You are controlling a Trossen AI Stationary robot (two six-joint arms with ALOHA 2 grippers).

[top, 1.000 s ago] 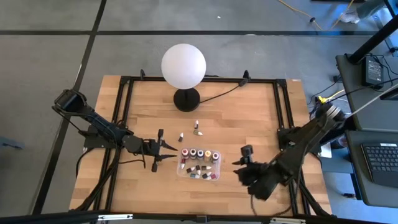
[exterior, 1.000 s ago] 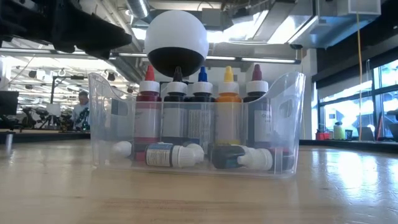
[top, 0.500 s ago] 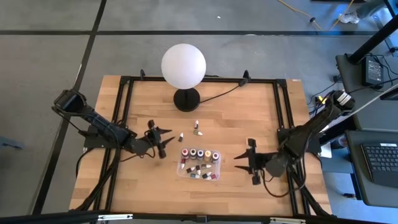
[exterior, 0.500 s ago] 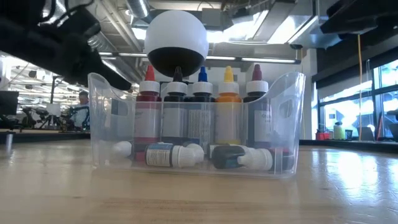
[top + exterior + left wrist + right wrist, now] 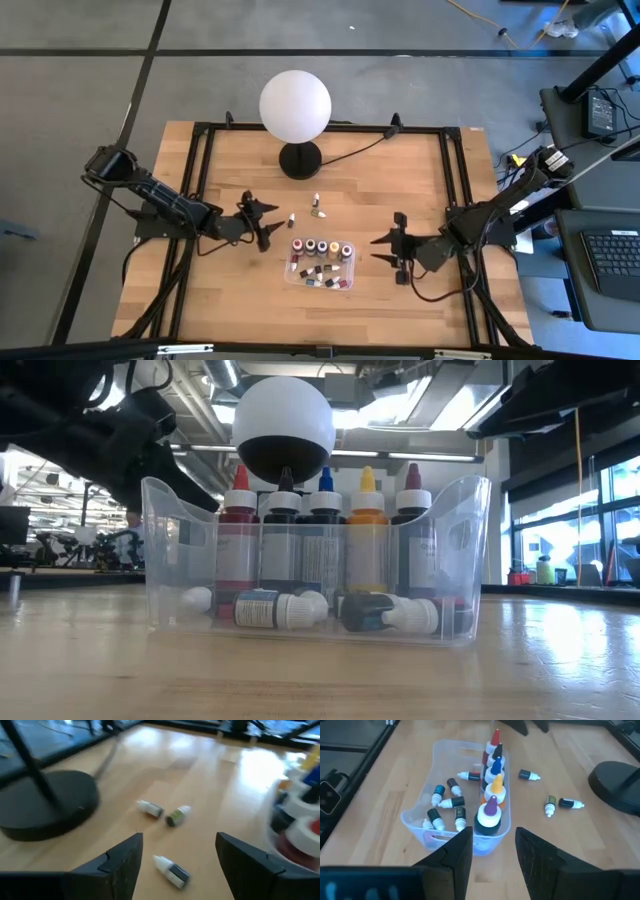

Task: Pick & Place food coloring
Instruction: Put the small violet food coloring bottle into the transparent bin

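The wrist views show three loose bottles (image 5: 171, 871) on the table (image 5: 400, 180) and both jaws gaping, empty.

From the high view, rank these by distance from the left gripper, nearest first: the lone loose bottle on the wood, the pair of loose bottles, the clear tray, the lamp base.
Left gripper, jaws open, sits left of the tray.
1. Lone loose bottle, just right of the gripper.
2. Clear tray and pair of loose bottles: too close to call.
3. Lamp base, at the table's far side.
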